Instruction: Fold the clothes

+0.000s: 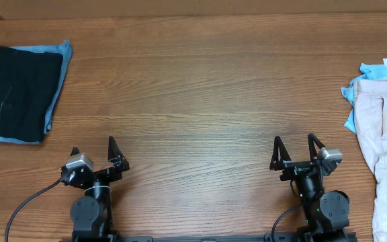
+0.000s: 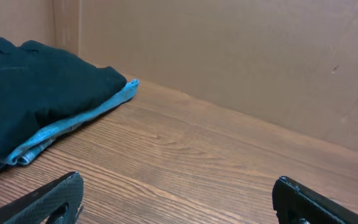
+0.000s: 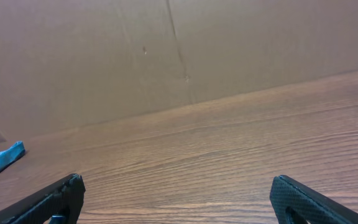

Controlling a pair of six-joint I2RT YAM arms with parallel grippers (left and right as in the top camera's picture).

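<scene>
Overhead: folded stack at left, loose pile at right.
A dark garment (image 1: 12,84) lies folded on a blue garment (image 1: 59,67) at the bench's (image 1: 200,87) left edge. The left hand (image 1: 94,146) and right hand (image 1: 294,139) sit at the front, fingers apart. Beige clothes (image 1: 385,134) lie crumpled at far right.

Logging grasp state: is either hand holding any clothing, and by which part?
Nothing is held. The left hand and right hand are both open, empty, and away from the dark folded garment and the beige garment.
</scene>
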